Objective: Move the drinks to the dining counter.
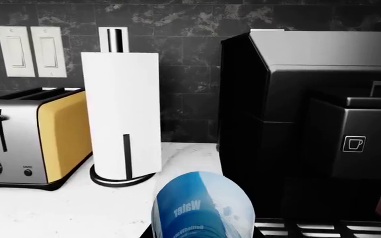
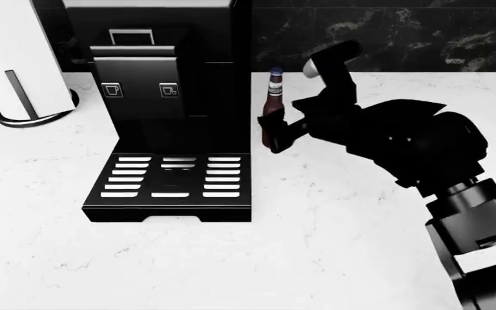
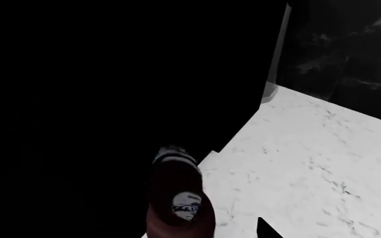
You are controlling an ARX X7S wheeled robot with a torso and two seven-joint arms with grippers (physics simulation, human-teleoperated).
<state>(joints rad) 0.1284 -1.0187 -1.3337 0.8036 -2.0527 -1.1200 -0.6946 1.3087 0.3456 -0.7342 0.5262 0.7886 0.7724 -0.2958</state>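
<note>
Right gripper [image 2: 276, 132] clamped, apparently, round the brown beer bottle [image 2: 272, 110], upright on marble beside the coffee machine [image 2: 162, 77]. Left jaws hidden, state unclear; water bottle [image 1: 202, 208] low in that wrist view.

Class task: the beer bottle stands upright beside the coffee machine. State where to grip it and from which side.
Grip the beer bottle on its wider lower body, fingers closing horizontally. Approach from the open counter side, where the right gripper is; the coffee machine blocks the other side.
</note>
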